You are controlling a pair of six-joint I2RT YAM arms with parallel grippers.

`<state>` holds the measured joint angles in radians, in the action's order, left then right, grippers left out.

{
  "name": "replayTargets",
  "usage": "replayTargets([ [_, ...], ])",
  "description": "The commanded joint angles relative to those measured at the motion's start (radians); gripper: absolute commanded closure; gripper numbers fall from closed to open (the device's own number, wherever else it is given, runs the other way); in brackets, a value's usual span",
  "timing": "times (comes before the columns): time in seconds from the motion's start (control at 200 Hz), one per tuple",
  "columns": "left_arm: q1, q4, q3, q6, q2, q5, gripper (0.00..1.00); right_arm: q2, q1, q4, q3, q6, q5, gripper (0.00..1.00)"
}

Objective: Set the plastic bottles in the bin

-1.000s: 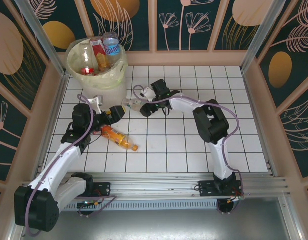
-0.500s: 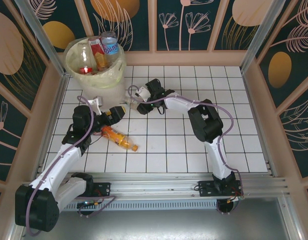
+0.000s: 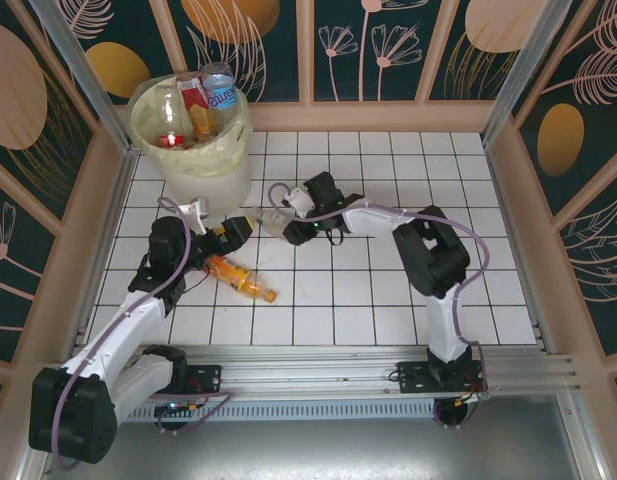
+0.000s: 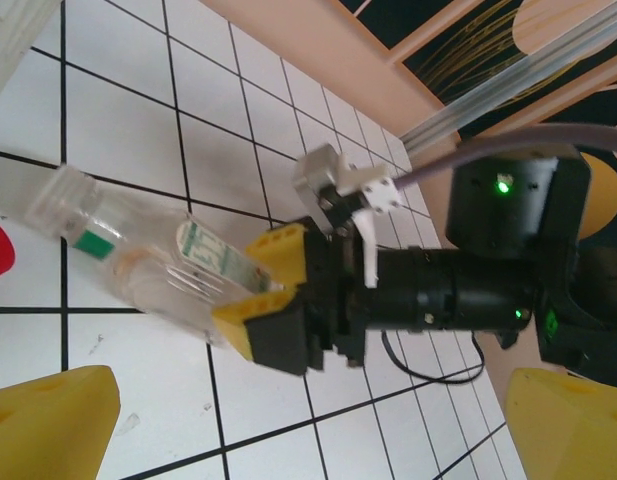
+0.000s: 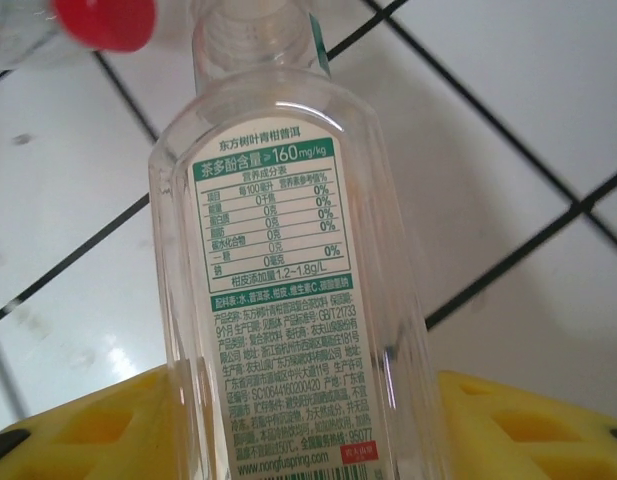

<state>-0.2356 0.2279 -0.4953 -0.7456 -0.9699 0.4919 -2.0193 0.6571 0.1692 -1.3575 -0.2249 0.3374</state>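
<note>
A clear plastic bottle (image 5: 278, 280) with a white and green label sits between the yellow fingers of my right gripper (image 5: 308, 440), which is shut on it. In the top view that bottle (image 3: 269, 219) is low over the tiles, right of the bin (image 3: 228, 170), and my right gripper (image 3: 288, 227) holds its base. My left gripper (image 3: 236, 231) stands open just left of it, with nothing between its fingers (image 4: 48, 420). An orange bottle (image 3: 240, 277) lies on the tiles below my left gripper. The white bin holds several bottles (image 3: 198, 105).
A red cap (image 5: 103, 20) of another clear bottle lies just beyond the held bottle's neck. Peach side walls (image 3: 78, 230) fence the tiled floor (image 3: 388, 290). A metal rail (image 3: 338, 365) runs along the near edge.
My right gripper has shut on the clear bottle, swung toward the bin and come back nearer. My left arm has barely moved and stays open.
</note>
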Motion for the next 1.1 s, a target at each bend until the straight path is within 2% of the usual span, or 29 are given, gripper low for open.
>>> replayTargets([
  [0.0, -0.023, 0.138, 0.035, -0.034, -0.009, 0.027, 0.01, 0.134, -0.036, -0.114, 0.102, 0.122, 0.143, 0.47],
  [0.18, -0.056, 0.338, 0.097, -0.115, -0.054, 0.029, 0.01, 0.277, -0.074, -0.157, 0.205, 0.282, 0.187, 0.47],
  [0.265, -0.081, 0.429, 0.108, -0.153, -0.094, 0.029, 0.01, 0.359, -0.082, -0.198, 0.263, 0.334, 0.279, 0.47],
  [0.51, -0.118, 0.692, 0.101, -0.291, -0.197, 0.014, 0.03, 0.511, -0.08, -0.284, 0.378, 0.422, 0.437, 0.47],
  [0.886, -0.125, 0.746, 0.044, -0.326, -0.247, 0.025, 0.11, 0.58, -0.064, -0.294, 0.439, 0.417, 0.574, 0.46],
  [1.096, -0.128, 0.741, 0.039, -0.33, -0.246, 0.032, 0.28, 0.586, -0.058, -0.338, 0.454, 0.439, 0.602, 0.47],
])
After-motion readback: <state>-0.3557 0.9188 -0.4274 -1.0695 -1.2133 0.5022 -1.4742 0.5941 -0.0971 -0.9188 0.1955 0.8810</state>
